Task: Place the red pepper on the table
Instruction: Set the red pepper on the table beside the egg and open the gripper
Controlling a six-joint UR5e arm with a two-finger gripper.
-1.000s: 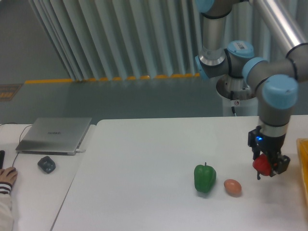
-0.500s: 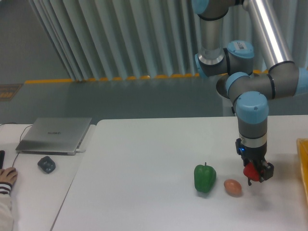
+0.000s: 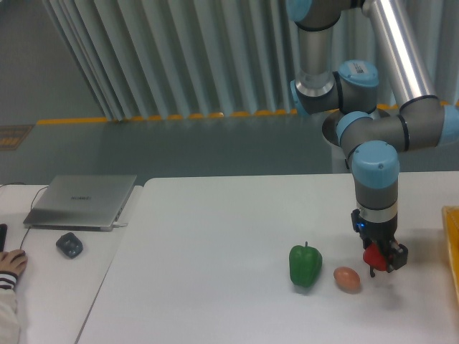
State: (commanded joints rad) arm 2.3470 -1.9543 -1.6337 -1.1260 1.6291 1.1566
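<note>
red pepper (image 3: 374, 256) gripped; orientation unclear

Gripper (image 3: 379, 258) holds red pepper (image 3: 374, 256) above table (image 3: 215, 272), just right of egg-shaped thing (image 3: 346, 279).

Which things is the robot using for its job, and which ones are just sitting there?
For the job:
- red pepper, held in the gripper
- table, where it goes

Just lying about:
- green pepper
- orange-brown egg-shaped thing
- laptop
- dark mouse
- yellow thing at the right edge
</note>
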